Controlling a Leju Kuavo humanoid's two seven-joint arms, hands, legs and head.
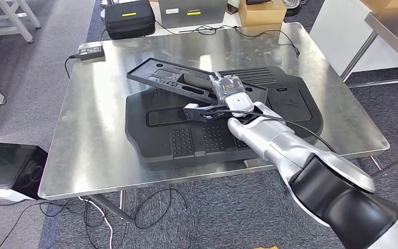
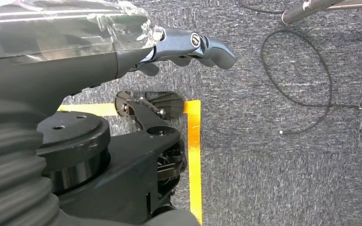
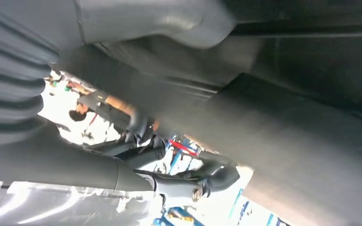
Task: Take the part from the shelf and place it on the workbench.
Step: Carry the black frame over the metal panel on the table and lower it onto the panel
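Observation:
On the steel workbench [image 1: 93, 129] lies a large black moulded panel [image 1: 186, 142]. Across it, a long black frame part [image 1: 171, 79] lies tilted, its left end raised past the panel's edge and its right end low over the panel. My right hand [image 1: 229, 99] grips that right end, with fingers reaching over the frame. In the right wrist view the black part [image 3: 287, 117] sits between the thumb and the fingers [image 3: 207, 179]. My left hand [image 2: 193, 47] hangs over the carpet floor, fingers apart and holding nothing.
A black case [image 1: 130, 18], a grey box [image 1: 192, 10] and a cardboard box [image 1: 261, 11] stand at the bench's far edge, with a power adapter [image 1: 90, 50] at the far left. A second table [image 1: 394, 26] is on the right. Cables and yellow tape [image 2: 194, 155] lie on the floor.

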